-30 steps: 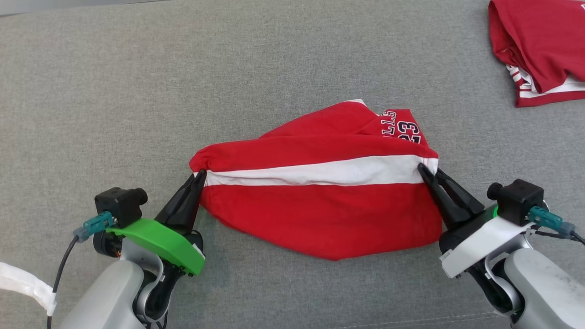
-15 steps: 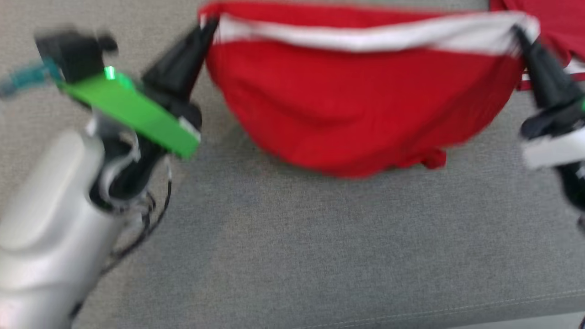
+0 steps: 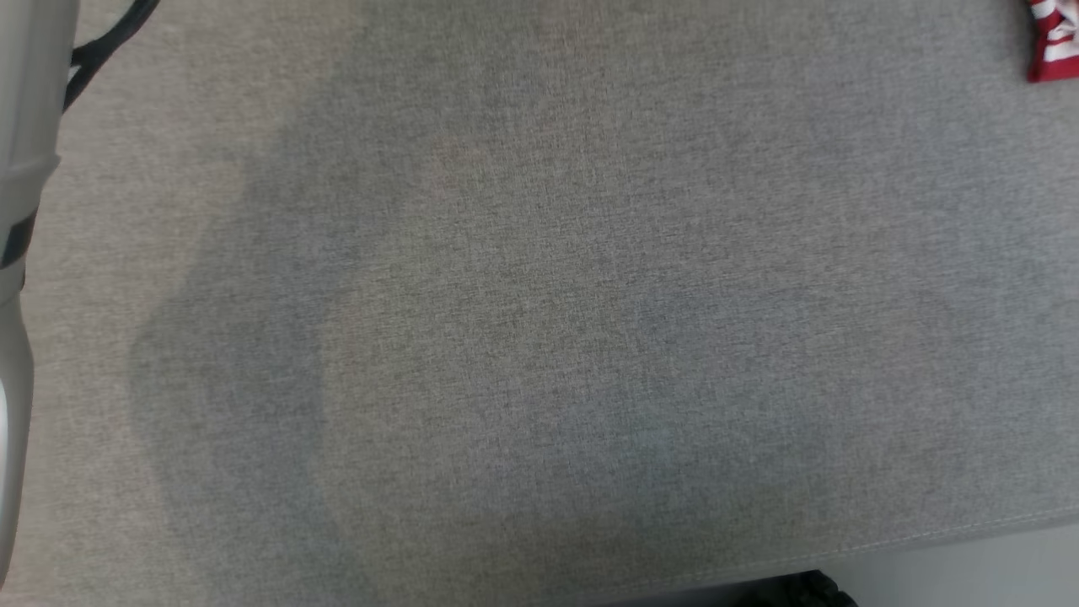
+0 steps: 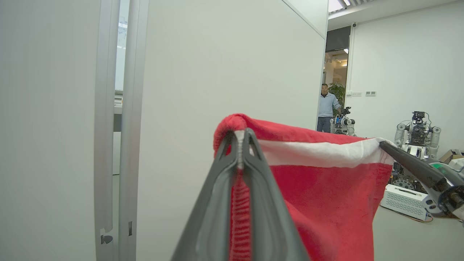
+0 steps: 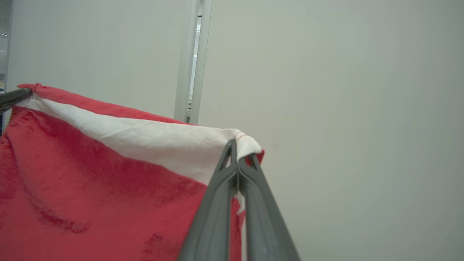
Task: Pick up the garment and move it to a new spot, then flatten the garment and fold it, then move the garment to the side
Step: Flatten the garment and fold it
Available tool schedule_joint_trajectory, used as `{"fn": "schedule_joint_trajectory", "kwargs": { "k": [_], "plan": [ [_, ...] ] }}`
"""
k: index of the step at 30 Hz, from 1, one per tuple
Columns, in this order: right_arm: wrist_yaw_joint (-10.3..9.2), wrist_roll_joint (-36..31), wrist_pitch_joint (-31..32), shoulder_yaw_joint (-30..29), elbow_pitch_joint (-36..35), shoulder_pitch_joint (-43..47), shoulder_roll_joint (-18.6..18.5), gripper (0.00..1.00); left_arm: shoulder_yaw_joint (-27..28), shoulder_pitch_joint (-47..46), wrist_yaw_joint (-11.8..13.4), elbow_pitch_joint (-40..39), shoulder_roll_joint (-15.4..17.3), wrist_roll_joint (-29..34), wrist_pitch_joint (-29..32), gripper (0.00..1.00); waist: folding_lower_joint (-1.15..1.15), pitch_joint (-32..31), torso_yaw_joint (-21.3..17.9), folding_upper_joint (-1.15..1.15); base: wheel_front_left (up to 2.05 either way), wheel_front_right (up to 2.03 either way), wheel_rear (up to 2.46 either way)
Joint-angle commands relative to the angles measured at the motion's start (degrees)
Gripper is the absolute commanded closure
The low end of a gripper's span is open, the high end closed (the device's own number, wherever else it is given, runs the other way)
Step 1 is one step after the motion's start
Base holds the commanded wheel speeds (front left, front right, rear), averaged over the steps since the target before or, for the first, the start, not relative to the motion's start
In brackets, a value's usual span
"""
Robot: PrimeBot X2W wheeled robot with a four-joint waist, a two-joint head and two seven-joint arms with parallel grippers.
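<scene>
Now red garment w/ white band hangs stretched btwn left tool & right tool, each clamped on an upper corner.

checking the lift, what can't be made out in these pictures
lower edge of the garment: both wrist views, cut off at the bottom edge
its pinched corner: left wrist view, covered by the left gripper
red cloth: head view, cut off by the top right corner
</scene>
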Motion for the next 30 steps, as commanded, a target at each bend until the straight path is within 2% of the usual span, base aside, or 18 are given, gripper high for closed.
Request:
{"fn": "schedule_joint_trajectory", "kwargs": {
  "k": [1, 3, 7, 11, 15, 21, 27, 30],
  "plan": [
    [-0.09, -0.33, 0.00, -0.24, 0.00, -0.91, 0.25, 1.00, -0.63, -0.28, -0.16, 0.82, 0.45, -0.36, -1.82, 1.00, -0.01, 5.03, -1.05, 0.00, 0.00, 0.00, 0.00],
    [-0.09, -0.13, 0.00, -0.92, -0.80, -1.00, 0.65, 1.00, -1.93, 1.27, -0.16, 0.82, 0.55, -2.69, -4.87, 1.00, -0.01, 5.77, -0.60, 0.00, 0.00, 0.00, 0.00],
    [-0.09, 1.37, 0.00, -2.07, -2.83, 6.05, 1.51, 1.00, -6.84, 8.60, -0.17, -1.19, 2.71, -8.81, -8.14, 1.00, -0.01, 5.27, 0.48, 0.00, 0.00, 0.00, 0.00],
    [-0.09, 3.62, 0.00, -3.14, -4.98, 18.13, 1.97, 1.00, -12.94, 19.96, -0.18, -6.06, 6.38, -17.18, -9.01, 1.00, -0.01, 2.59, 1.13, 0.00, 0.00, 0.00, 0.00],
    [-0.08, 5.79, 0.00, -4.24, -6.04, 33.95, 2.94, 1.00, -19.69, 31.78, -0.18, -12.06, 11.81, -23.76, -9.49, 1.00, -0.01, -1.69, 1.43, 0.00, 0.00, 0.00, 0.00],
    [-0.08, 10.27, 0.00, -3.04, -7.38, 52.32, 4.36, 1.00, -26.66, 44.71, -0.18, -15.81, 18.09, -25.39, -10.73, 1.00, -0.01, -8.54, 0.73, 0.00, 0.00, 0.00, 0.00],
    [-0.09, 14.81, 0.01, 1.51, -8.04, 63.24, 3.27, 1.00, -30.95, 54.29, -0.17, -14.39, 21.47, -24.07, -11.16, 1.00, -0.01, -14.74, 0.08, 0.00, 0.00, 0.00, 0.00],
    [-0.09, 17.16, 0.14, 3.48, -8.84, 66.79, 1.76, 1.00, -32.88, 57.86, 0.79, -14.75, 22.43, -24.22, -11.01, 1.00, -0.01, -17.43, -0.05, 0.00, 0.00, 0.00, 0.00]
  ]
}}
